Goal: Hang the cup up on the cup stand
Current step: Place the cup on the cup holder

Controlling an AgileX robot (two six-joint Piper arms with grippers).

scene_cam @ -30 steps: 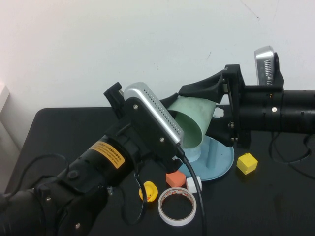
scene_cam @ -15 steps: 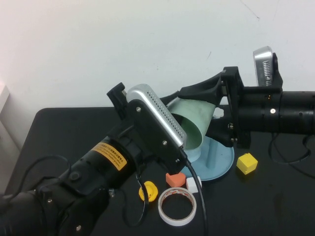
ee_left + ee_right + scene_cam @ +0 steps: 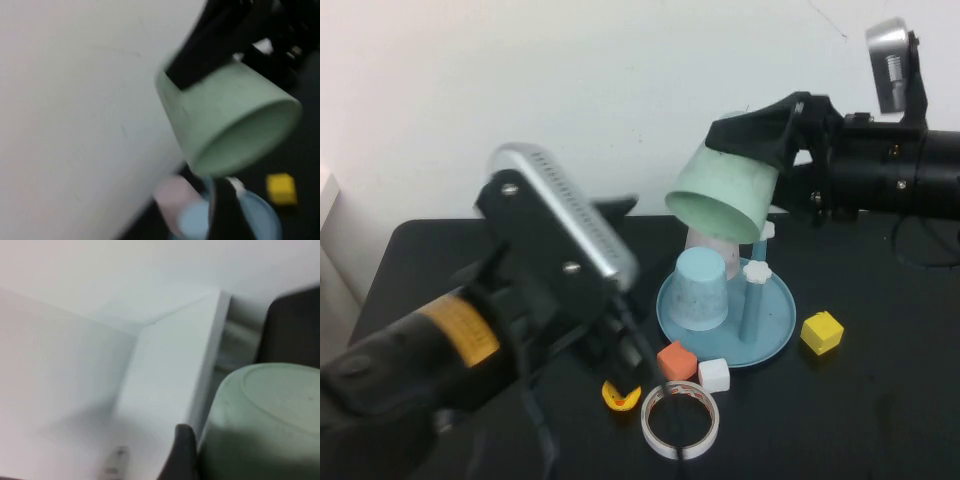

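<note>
**Mia:** High view first. Who has the cup (image 3: 724, 195)?

**Ben:** The right gripper (image 3: 760, 135) has it. Its jaws are pinching the closed end of the cup. The cup is up in the air and tipped, with its open end facing down and toward the left side of the table. It hangs over the far middle of the table, just above the cup stand (image 3: 775, 325).

**Mia:** What is on the stand?

**Ben:** A light blue cup (image 3: 701, 288) sits upside down on it. A pale pink cup (image 3: 705, 243) is behind that one, partly hidden. Two blue pegs (image 3: 754, 300) with white flower tops look free, on the side nearer the right edge.

**Mia:** Where is the left gripper (image 3: 610, 215)?

**Ben:** It is near the left front part of the table, up in the air, holding nothing. Its jaws are spread.

**Mia:** What step is this?

**Ben:** I think the cup is being carried up and to the right. It is not on a peg yet.

**Mia:** What comes next?

**Ben:** I think the right arm needs to turn the cup so the open end faces straight down, line it up over a free peg, then go down slowly. It must not bump the light blue cup.

**Mia:** Anything else on the table?

**Ben:** A yellow block (image 3: 821, 332), an orange block (image 3: 676, 360), a white block (image 3: 714, 375), a tape roll (image 3: 680, 419) and a little yellow duck (image 3: 619, 397), all near the front of the stand
</note>
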